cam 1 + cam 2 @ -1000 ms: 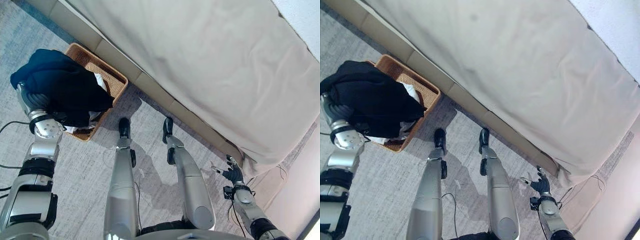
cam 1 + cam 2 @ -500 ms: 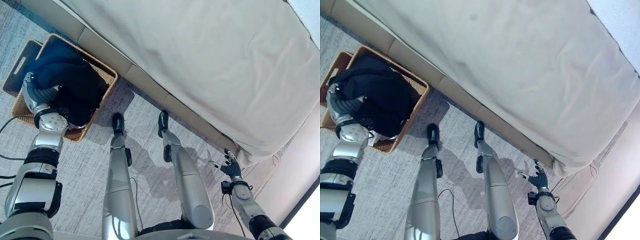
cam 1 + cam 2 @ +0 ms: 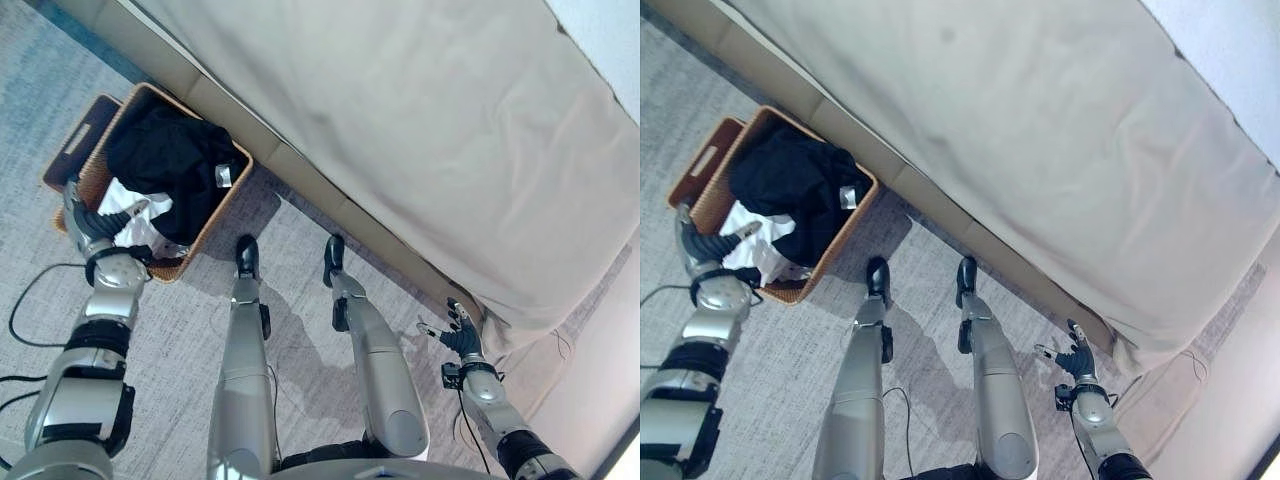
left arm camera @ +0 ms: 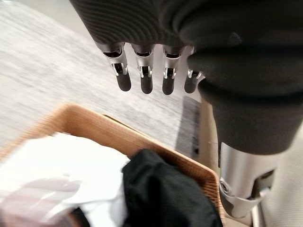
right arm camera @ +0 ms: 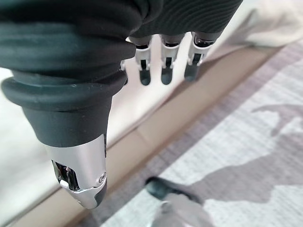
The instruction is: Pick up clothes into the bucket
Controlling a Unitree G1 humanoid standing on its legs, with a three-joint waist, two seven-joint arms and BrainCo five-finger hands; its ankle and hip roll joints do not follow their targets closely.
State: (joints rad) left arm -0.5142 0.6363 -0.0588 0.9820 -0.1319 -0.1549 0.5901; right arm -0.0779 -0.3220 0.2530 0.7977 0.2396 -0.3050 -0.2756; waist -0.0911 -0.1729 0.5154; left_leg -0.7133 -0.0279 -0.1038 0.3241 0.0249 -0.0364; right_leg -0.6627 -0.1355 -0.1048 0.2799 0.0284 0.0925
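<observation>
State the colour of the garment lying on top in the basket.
Black garment, over white cloth; clearest in the left eye view.

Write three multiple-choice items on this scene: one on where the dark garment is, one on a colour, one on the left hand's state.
1. Where is the dark garment?
A. On the bed
B. In the basket
C. On the floor by the right hand

2. What colour is the cloth lying beside the dark garment in the basket?
A. White
B. Red
C. Green

3. What state is the left hand in?
A. Curled round the garment
B. Pinching the basket's rim
C. Open, holding nothing

Answers:
1. B, the garment lies piled inside the wicker basket by the bed.
2. A, a white cloth shows at the basket's near end.
3. C, the left wrist view shows straight fingers above the basket, holding nothing.
</observation>
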